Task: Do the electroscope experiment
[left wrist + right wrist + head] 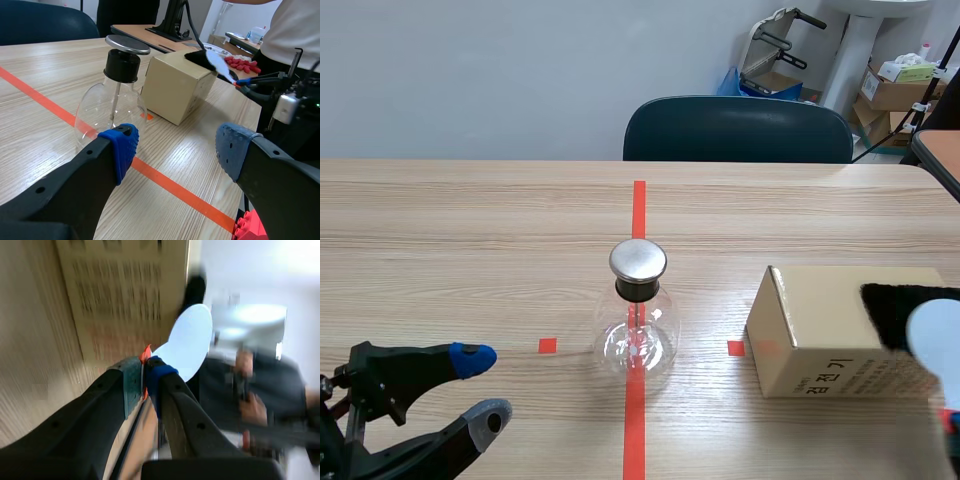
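Note:
The electroscope, a clear glass flask with a black neck and a metal disc on top, stands on the red centre tape line. My left gripper sits open near the table's front left; in the left wrist view the flask is just ahead of its left finger. A pale blue paddle is held up in front of a black cloth on top of a cardboard box. My right gripper is shut on the paddle's orange handle, with the blade pointing ahead over the box.
A dark chair stands behind the table's far edge. A person in a white shirt stands beyond the right arm in the left wrist view. Red bricks show below my left gripper's right finger in the left wrist view. Boxes and equipment stand at the back right.

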Tool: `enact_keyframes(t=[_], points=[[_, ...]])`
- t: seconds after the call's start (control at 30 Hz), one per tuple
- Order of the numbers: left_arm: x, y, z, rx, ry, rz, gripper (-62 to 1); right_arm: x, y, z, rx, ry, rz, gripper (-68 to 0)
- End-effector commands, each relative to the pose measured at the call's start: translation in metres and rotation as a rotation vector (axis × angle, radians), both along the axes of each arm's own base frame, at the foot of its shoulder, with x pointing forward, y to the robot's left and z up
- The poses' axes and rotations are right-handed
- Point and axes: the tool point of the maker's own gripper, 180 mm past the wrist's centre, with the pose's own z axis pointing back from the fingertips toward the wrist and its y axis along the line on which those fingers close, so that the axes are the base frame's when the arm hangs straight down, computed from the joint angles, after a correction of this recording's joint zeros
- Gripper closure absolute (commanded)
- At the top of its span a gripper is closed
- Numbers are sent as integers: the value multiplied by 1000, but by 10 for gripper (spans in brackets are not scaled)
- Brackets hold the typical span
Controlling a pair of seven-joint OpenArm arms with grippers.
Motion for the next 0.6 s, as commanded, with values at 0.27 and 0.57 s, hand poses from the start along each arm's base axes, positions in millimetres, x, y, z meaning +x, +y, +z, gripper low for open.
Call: enact_keyframes(t=[0.27,0.57], points=[[0,-2,5,-25,-8,4,-362,-4,25,7,2,-33,153,-20],[0,-2,5,-25,-8,4,-362,-5,32,7,10,-32,192,-20]])
